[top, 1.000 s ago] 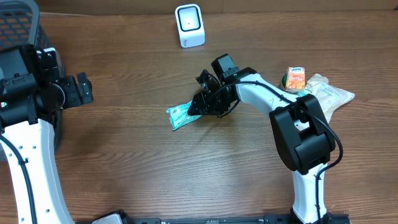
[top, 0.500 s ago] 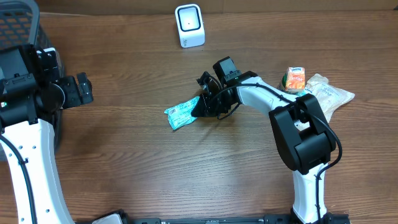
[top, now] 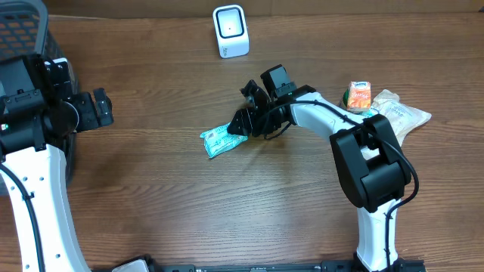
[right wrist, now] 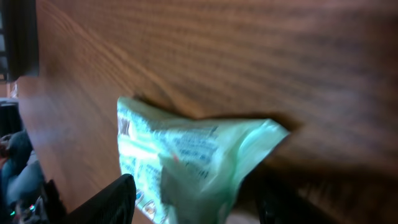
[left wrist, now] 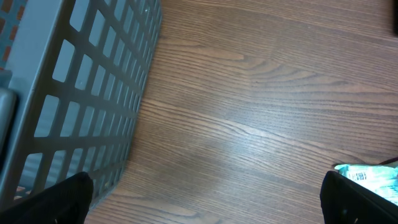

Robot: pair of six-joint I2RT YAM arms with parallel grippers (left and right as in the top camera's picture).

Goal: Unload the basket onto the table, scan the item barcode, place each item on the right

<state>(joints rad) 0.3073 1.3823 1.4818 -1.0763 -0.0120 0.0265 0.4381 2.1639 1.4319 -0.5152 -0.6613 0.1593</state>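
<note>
Far left: a dark mesh basket [top: 21, 29] is sitting at the table's corner. The left wrist camera is looking along its grid wall; what it is holding I cannot tell. No other container is showing.

Left gripper [top: 103, 108] is hovering just beside the basket. Its fingers [left wrist: 62, 199] are standing spread wide, with only bare wood between them. It is gripping nothing.

Middle, at the far edge: a white barcode scanner [top: 231, 30] is standing upright, well apart from both arms.

Middle of the table: the green packet [top: 220, 139], the item I am to scan, is lying on the wood, well short of the scanner. Its printed face is showing on the right wrist camera, though that picture is blurred.

Right gripper [top: 241, 125] is reaching in at the packet's right end. Its fingers [right wrist: 115, 196] are standing apart, one on each side of that crumpled end. Whether they are touching the wrapper I cannot tell.

Right side: a small orange carton [top: 360, 96] is standing near the right forearm, with a clear plastic bag [top: 402, 113] lying just beside it.

Surface: a brown wood-grain table [top: 151, 189] is running under everything. A pale strip of wall [top: 363, 6] is showing along the far edge.
</note>
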